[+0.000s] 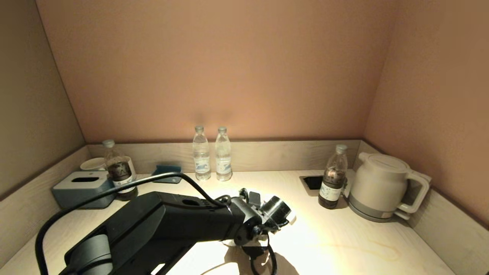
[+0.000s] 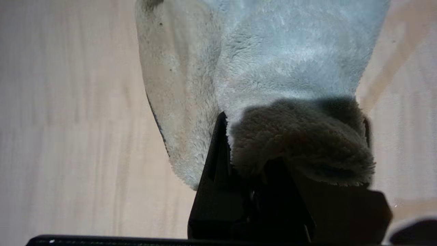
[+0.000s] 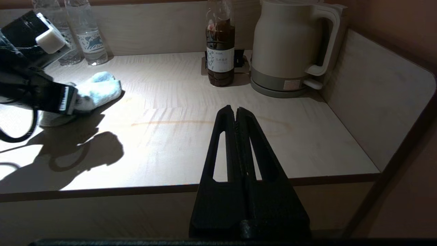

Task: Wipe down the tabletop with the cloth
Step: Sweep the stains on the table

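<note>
- Pale wood tabletop (image 1: pixel 344 236) sits in a walled alcove.
- Blue cloth (image 3: pixel 97 92) lies at its middle, clamped in the left gripper (image 2: pixel 290 136) (pile bulging around the fingers).
- Faint brown ring stain (image 3: pixel 205 122) lies at four o'clock from the cloth.
- Kettle (image 1: pixel 380 187) and dark bottle (image 1: pixel 331 179) stand at two o'clock; clear bottles (image 1: pixel 212 154) at twelve.
- Right gripper (image 3: pixel 236 112), fingers together, hangs off the front edge.

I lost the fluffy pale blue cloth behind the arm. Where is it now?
The fluffy pale blue cloth lies on the wooden tabletop, clamped in the left gripper, near the middle, before the two clear water bottles.
</note>
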### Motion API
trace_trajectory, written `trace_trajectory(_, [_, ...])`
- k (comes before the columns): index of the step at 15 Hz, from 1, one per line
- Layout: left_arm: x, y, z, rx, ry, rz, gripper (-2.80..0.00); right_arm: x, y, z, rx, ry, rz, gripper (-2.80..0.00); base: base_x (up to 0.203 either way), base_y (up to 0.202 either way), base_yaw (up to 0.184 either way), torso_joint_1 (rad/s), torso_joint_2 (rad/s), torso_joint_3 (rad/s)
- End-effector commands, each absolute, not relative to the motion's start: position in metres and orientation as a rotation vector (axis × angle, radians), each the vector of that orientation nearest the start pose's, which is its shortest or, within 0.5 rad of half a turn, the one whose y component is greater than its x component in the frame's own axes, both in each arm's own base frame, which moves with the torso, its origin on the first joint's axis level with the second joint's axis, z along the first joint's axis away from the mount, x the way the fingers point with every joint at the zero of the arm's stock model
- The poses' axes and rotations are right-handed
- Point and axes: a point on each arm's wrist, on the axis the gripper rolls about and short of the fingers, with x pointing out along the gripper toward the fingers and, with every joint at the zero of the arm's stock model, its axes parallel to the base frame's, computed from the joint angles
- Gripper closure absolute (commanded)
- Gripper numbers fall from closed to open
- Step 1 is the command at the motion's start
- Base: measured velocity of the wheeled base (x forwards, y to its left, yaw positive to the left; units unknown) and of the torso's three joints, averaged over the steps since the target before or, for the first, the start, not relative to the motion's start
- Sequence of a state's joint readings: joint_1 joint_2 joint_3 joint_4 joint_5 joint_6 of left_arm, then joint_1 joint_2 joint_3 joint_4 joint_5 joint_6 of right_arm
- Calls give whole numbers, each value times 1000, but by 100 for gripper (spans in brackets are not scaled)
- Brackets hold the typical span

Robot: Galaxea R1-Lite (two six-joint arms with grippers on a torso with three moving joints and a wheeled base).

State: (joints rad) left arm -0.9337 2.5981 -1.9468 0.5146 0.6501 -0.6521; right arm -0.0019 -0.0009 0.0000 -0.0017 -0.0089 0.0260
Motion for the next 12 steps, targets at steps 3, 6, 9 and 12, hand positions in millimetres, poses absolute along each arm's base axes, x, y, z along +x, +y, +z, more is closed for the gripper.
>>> trace_trajectory(3, [237,-368,57,230,1048,78,0,-23,0,76,26,-2,-11,0,0,0,0,0,0,0])
trace_trajectory(6, [202,-368,88,225,1084,4,0,-23,0,76,26,-2,-11,0,0,0,0,0,0,0])
trace_trajectory(9, [177,-362,115,205,1071,-50,0,-23,0,76,26,-2,-11,0,0,0,0,0,0,0])
trace_trajectory(12, [168,-342,164,82,1015,-76,0,-23,0,76,26,-2,-11,0,0,0,0,0,0,0])
